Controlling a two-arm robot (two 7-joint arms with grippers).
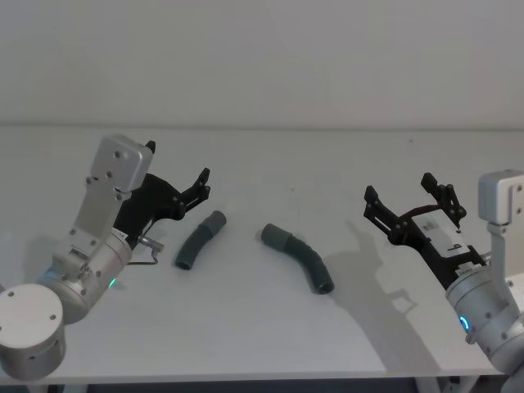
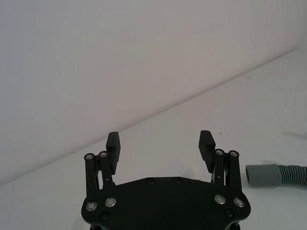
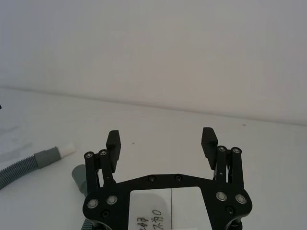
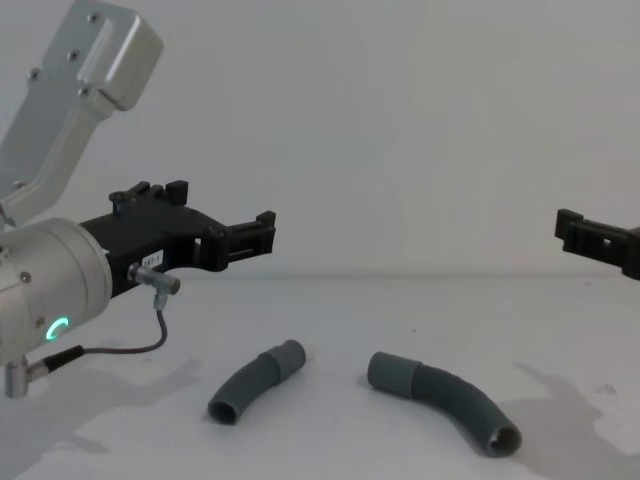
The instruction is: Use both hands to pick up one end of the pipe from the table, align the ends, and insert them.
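Left gripper (image 1: 178, 161) and right gripper (image 1: 399, 187) open, empty.
Left beside thin pipe (image 1: 197, 241), right well beyond it past thick pipe (image 1: 301, 257); grip behind cuffs (image 1: 216, 220).

The left arm (image 1: 97, 209) and right arm (image 1: 491, 307) are silver-grey metal with rounded joint housings. A green ring light (image 4: 57, 326) glows on the left, a blue light (image 1: 465, 322) on the right. The left end effector (image 2: 159, 139) and right end effector (image 3: 161, 137) are black with silver pivot screws. A thin cable (image 4: 130, 348) loops under the left, and the right bears a handwritten label (image 3: 153, 215).

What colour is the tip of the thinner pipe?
Whitish. The tip sticks out of its grey cuff, best seen in the right wrist view.
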